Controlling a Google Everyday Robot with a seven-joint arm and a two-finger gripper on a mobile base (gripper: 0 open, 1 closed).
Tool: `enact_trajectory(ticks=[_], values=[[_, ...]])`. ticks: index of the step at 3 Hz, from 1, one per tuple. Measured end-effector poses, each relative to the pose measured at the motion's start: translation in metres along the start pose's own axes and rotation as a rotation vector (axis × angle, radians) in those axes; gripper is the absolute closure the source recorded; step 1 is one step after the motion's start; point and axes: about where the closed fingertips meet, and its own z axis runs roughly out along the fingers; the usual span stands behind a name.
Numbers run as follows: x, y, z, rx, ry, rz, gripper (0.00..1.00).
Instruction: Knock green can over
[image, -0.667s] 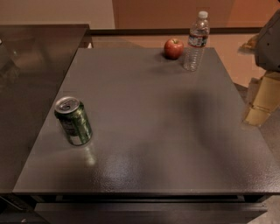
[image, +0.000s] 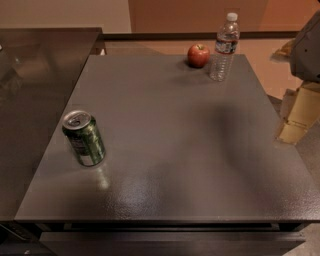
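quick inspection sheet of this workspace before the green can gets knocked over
surface: dark grey table, matte, with a faint shine patch just in front of the can
job's things: green can standing on its base near the left front edge, not yet knocked over
clutter: red apple and clear water bottle side by side at the far edge, well apart from the can
grippers: gripper beyond the table's right edge, far from the can
cables: nothing seen
surroundings: glossy dark counter adjoining on the left

Upright green can (image: 84, 138), pincer (image: 292, 126) far right
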Motion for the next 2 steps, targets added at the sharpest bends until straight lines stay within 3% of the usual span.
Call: enact_trajectory(ticks=[2], values=[[-0.073,0.018,0.03,-0.087,-0.29,-0.115,0.0]])
